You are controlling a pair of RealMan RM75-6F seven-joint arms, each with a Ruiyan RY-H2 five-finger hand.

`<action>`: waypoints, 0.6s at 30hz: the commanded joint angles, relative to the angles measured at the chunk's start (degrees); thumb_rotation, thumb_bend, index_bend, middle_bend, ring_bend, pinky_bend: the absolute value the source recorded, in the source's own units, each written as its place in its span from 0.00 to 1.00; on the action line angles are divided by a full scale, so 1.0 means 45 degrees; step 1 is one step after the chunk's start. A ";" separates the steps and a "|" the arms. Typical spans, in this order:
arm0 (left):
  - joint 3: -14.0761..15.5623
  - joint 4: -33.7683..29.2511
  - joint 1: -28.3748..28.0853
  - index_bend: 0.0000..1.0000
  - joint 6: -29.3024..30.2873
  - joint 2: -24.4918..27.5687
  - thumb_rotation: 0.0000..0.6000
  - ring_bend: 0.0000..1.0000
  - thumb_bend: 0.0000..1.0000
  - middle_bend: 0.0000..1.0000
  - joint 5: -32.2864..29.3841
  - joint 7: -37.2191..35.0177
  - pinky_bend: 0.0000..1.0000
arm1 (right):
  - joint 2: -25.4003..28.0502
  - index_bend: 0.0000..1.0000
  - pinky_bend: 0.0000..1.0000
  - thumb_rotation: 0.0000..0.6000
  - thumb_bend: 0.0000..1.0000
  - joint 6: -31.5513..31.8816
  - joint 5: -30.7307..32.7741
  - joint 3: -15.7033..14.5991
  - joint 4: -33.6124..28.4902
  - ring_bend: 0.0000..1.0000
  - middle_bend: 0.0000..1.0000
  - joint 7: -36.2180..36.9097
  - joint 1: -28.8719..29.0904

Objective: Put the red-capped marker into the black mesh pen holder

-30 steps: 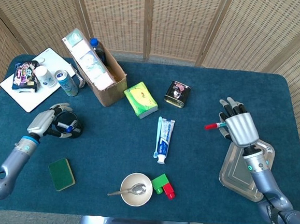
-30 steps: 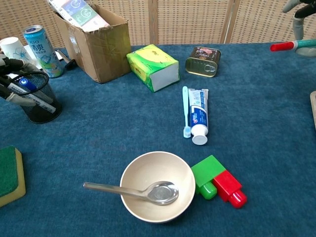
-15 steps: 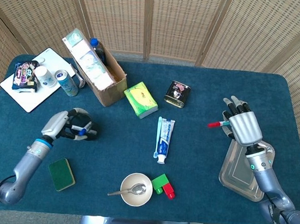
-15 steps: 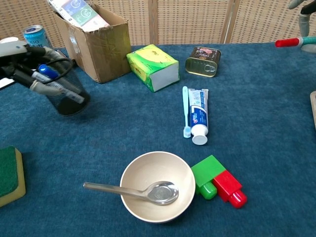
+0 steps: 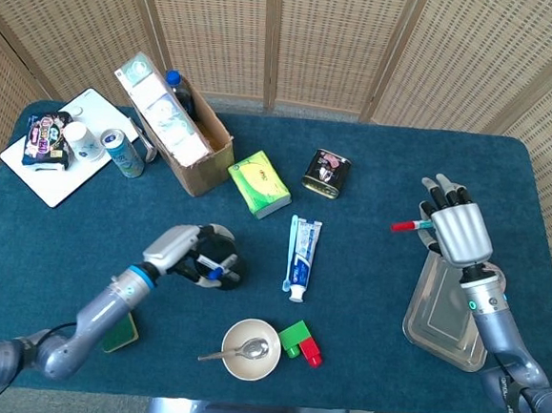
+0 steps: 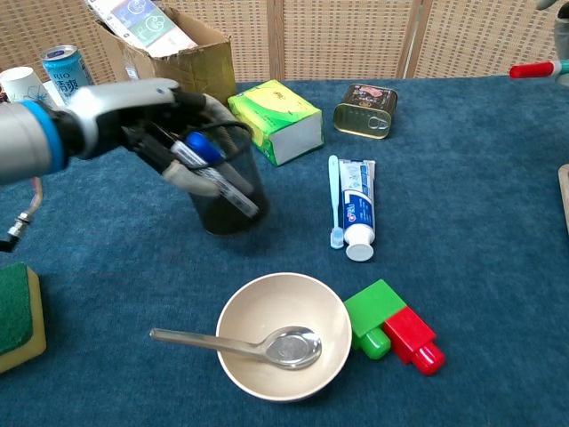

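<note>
My left hand (image 5: 182, 249) (image 6: 147, 111) grips the black mesh pen holder (image 5: 216, 266) (image 6: 228, 189), which has a blue-capped pen in it. It is held tilted just above the blue cloth, left of the toothpaste. At the table's right side my right hand (image 5: 456, 230) is raised and holds the red-capped marker (image 5: 408, 225) (image 6: 535, 68), its red cap pointing left. Marker and holder are far apart, with the toothpaste between them. Only the marker and a bit of the right hand show at the chest view's top right edge.
Toothpaste and toothbrush (image 5: 301, 254) lie mid-table. A bowl with a spoon (image 6: 283, 346) and green and red blocks (image 6: 393, 329) sit near the front. A tissue pack (image 5: 259, 183), a tin (image 5: 327, 171), a cardboard box (image 5: 180, 122), a can (image 5: 123, 151), a green sponge (image 5: 121, 330) and a clear plastic container stand around.
My left hand has carried the pen holder rightward from the table's left side toward the middle. The right hand with the marker has drifted slightly right.
</note>
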 commanded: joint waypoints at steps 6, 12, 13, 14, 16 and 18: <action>0.0212 0.0224 -0.1072 0.48 0.0112 -0.1674 1.00 0.39 0.19 0.45 -0.1525 0.2035 0.54 | 0.0095 0.59 0.29 1.00 0.40 0.0102 -0.0010 0.0015 0.0159 0.15 0.22 0.0177 -0.0073; 0.0362 0.0427 -0.1236 0.48 0.0529 -0.2110 1.00 0.39 0.19 0.45 -0.1690 0.2746 0.54 | 0.0133 0.59 0.29 1.00 0.40 0.0109 0.0001 -0.0008 0.0256 0.15 0.22 0.0290 -0.0131; 0.0397 0.0516 -0.1252 0.48 0.0673 -0.2197 1.00 0.39 0.19 0.45 -0.1670 0.2919 0.54 | 0.0129 0.59 0.29 1.00 0.40 0.0117 0.0010 -0.0008 0.0286 0.15 0.22 0.0323 -0.0148; 0.0425 0.0577 -0.1266 0.48 0.0757 -0.2257 1.00 0.39 0.19 0.45 -0.1683 0.3049 0.54 | 0.0125 0.59 0.29 1.00 0.40 0.0127 0.0013 -0.0013 0.0322 0.15 0.22 0.0335 -0.0164; 0.0470 0.0653 -0.1284 0.48 0.0904 -0.2363 1.00 0.39 0.19 0.45 -0.1726 0.3268 0.54 | 0.0115 0.59 0.29 1.00 0.40 0.0141 0.0003 -0.0019 0.0383 0.15 0.22 0.0365 -0.0176; 0.0549 0.0747 -0.1301 0.48 0.1049 -0.2454 1.00 0.38 0.18 0.45 -0.1729 0.3534 0.53 | 0.0107 0.59 0.29 1.00 0.40 0.0154 0.0013 -0.0007 0.0415 0.15 0.22 0.0393 -0.0184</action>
